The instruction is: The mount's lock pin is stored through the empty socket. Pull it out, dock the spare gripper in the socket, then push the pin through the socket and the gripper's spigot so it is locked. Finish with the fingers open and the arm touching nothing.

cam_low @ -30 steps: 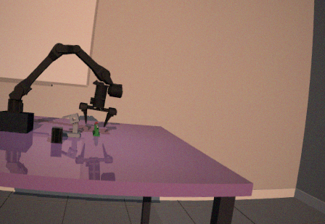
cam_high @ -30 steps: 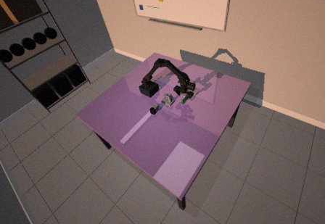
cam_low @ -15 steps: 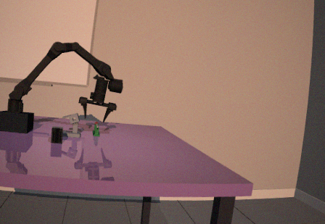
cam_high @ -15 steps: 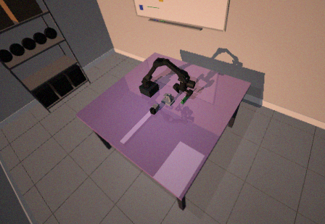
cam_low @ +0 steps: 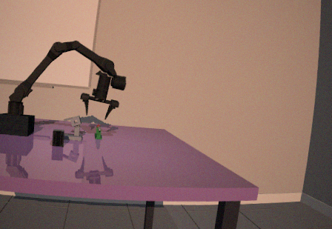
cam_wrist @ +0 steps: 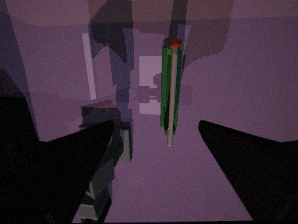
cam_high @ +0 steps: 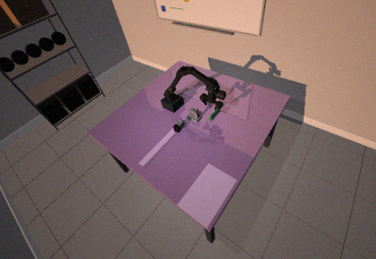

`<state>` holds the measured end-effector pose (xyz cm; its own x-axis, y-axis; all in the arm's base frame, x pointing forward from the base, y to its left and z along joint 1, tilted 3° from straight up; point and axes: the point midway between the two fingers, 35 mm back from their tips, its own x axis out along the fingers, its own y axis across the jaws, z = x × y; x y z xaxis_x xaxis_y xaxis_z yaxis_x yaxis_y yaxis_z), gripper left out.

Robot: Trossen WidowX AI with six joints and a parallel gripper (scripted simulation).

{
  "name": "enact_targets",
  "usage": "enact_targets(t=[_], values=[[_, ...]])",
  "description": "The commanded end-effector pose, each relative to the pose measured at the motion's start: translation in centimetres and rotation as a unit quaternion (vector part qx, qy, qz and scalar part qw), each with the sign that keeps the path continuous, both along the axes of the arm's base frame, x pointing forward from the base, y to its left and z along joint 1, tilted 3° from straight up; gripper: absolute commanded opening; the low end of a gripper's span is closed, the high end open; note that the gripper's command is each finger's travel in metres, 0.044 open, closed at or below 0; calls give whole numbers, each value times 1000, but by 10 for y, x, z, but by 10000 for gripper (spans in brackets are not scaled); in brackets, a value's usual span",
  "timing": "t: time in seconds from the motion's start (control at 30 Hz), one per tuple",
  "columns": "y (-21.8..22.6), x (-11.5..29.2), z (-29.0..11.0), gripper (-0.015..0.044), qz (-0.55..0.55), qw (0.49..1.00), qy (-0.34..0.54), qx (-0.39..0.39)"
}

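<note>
Hovering above the lock pin [cam_wrist: 172,95], the gripper [cam_low: 98,113] gapes fully wide — empty, touching nothing.

The top view looks down from high and far at the whole table [cam_high: 126,145]. The exterior view sits low beside it, and the wrist view looks down close; all share the pin [cam_wrist: 172,95].

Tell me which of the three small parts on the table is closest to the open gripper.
The lock pin, red-capped on its green holder, lies right under the gripper; the grey mount and black spare gripper sit farther off.
</note>
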<state>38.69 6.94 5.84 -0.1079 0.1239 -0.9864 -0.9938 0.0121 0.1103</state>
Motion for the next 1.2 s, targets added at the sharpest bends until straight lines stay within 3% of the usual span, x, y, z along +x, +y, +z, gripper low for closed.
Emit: enact_targets(t=[0.0, 0.23, 0.53, 0.67, 0.83, 0.93, 1.17], values=[[-1, 0, 10, 440, 0, 1000, -1, 0], [-1, 0, 14, 440, -1, 1000, 3, 0], [-4, -2, 68, 440, -1, 1000, 2, 0], [-6, -1, 61, 440, -14, 1000, 2, -1], [-69, -11, 58, 440, -293, 955, 20, -29], [-110, -25, 54, 440, -476, 878, 32, -43], [-164, -53, 49, 440, -702, 708, 49, -57]])
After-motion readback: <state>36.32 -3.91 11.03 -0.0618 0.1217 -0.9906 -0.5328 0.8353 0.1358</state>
